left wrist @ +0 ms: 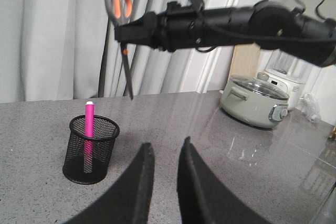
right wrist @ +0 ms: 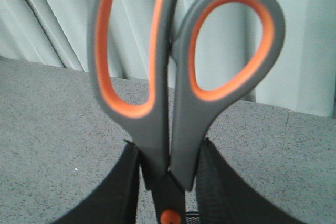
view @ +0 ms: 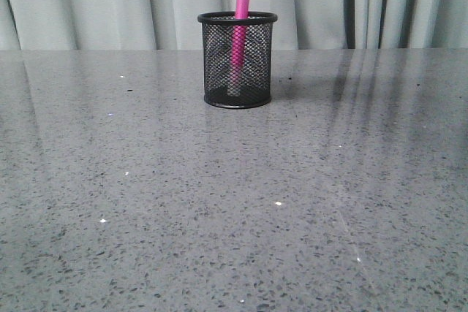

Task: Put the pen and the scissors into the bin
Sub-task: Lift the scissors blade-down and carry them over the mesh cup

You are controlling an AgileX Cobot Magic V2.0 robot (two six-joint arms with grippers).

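In the front view the bin (view: pixel 238 60) stands upright on the grey speckled table (view: pixel 219 210), near its far edge, with pale curtains (view: pixel 95 1) hanging behind it. The pen (view: pixel 240 38) stands inside the bin, leaning a little, its whitish cap above the rim; neither arm nor the scissors appear here. In the left wrist view the left gripper (left wrist: pixel 164 182) hangs above the table with its two dark fingers (left wrist: pixel 139 187) parted by a narrow gap and nothing between them, the bin (left wrist: pixel 90 150) off to one side with the pen (left wrist: pixel 89 129) in it. Above, the right arm (left wrist: pixel 236 24) reaches across in the air, and the right gripper (left wrist: pixel 123 34) holds the scissors (left wrist: pixel 123 35) upright, handles up and dark blades pointing down, well above the table and a little to one side of the bin. A pale cooker (left wrist: pixel 254 100) sits on the table farther off, beside another white appliance (left wrist: pixel 286 77). In the right wrist view the scissors (right wrist: pixel 168 77) fill the picture, grey handles lined with orange, closed together; the right gripper (right wrist: pixel 168 182) pinches them just below the handles, one finger (right wrist: pixel 121 187) against each side, the orange pivot screw showing between them
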